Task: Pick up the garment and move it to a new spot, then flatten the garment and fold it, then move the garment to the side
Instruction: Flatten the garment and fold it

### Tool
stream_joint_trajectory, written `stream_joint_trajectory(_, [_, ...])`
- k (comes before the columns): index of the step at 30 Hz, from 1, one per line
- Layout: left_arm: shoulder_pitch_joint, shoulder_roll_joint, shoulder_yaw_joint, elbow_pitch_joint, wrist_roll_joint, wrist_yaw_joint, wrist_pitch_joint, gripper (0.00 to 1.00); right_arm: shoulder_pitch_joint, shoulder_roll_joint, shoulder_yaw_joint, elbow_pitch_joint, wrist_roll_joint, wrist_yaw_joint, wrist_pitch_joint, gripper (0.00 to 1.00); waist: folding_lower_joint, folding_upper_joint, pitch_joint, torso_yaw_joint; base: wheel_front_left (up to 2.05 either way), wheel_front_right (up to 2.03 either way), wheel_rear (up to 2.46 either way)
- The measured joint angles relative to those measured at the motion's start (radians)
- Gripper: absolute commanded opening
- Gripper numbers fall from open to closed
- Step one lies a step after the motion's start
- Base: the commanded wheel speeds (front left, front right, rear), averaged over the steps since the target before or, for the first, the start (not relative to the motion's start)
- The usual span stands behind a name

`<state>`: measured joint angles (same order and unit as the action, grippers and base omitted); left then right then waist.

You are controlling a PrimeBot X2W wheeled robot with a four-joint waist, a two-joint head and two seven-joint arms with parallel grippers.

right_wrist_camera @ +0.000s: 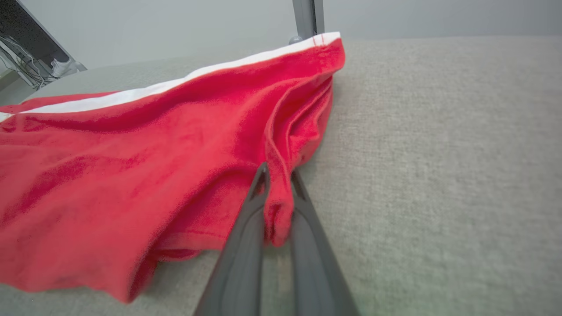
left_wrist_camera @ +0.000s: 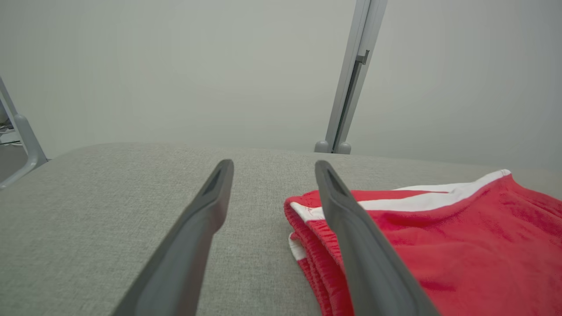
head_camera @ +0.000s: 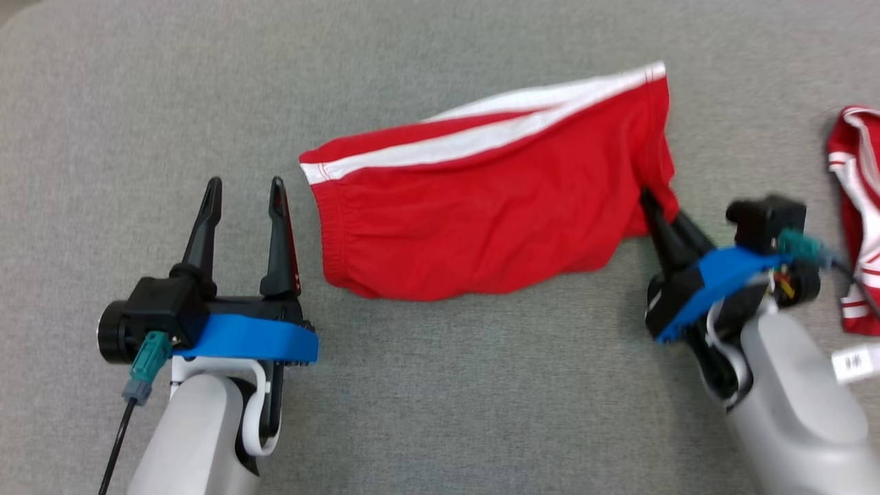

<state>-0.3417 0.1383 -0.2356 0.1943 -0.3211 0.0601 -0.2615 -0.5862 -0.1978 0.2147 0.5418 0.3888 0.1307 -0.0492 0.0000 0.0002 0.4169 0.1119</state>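
Near left: left gripper (head_camera: 245,182), 2 fingers spread wide, holding nothing. Its right finger is just beside the waistband end of the garment (head_camera: 481,206); contact unclear. The garment is red shorts with white side stripes, lying mostly flat at centre of the grey fabric surface (head_camera: 440,412), waistband left, leg end right. Near right corner of the shorts: right gripper (head_camera: 650,201), fingers nearly closed, pinching a bunched fold of red leg hem. Right edge: second red-and-white cloth (head_camera: 856,206), apart from the shorts.
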Motion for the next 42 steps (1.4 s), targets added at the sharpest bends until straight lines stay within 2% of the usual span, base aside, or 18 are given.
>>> stream_joint_trajectory(4, [0.031,0.007,0.004,0.006,0.000,0.000,0.000,1.00,0.125,0.014,-0.024,-0.047,0.020,0.000,-0.035,0.00,-0.0001,-0.0001,-0.050,-0.024,0.00,0.00,0.00])
stream_joint_trajectory(10, [0.076,0.017,0.003,0.002,-0.003,0.004,0.004,1.00,0.261,0.027,-0.086,-0.109,0.024,0.000,-0.032,0.00,-0.0002,-0.0002,-0.109,-0.057,0.00,0.00,0.00])
stream_joint_trajectory(22, [0.094,0.023,-0.010,-0.016,-0.005,0.011,0.019,1.00,0.305,0.028,-0.133,-0.186,0.004,0.000,0.031,0.00,0.0000,-0.0002,-0.125,-0.054,0.00,0.00,0.00])
stream_joint_trajectory(27, [0.095,0.024,-0.016,-0.017,-0.005,0.016,0.022,1.00,0.252,0.056,-0.032,-0.337,0.005,0.000,0.059,0.00,0.0000,-0.0003,-0.127,-0.046,0.00,0.00,0.00])
stream_joint_trajectory(31, [0.088,0.018,-0.029,-0.013,-0.008,0.013,0.022,1.00,0.181,0.079,0.086,-0.382,-0.004,0.000,0.108,0.00,0.0000,-0.0002,-0.125,-0.031,0.00,0.00,0.00])
stream_joint_trajectory(36, [0.066,0.010,-0.035,-0.008,-0.009,0.010,0.021,1.00,0.091,0.121,0.255,-0.336,0.023,0.000,0.123,0.00,0.0001,-0.0002,-0.113,-0.001,0.00,0.00,0.00])
stream_joint_trajectory(42, [0.061,-0.001,-0.041,0.004,-0.014,0.010,0.013,1.00,0.066,0.143,0.402,-0.182,0.085,0.000,0.116,0.00,0.0000,-0.0002,-0.098,0.035,0.00,0.00,0.00])
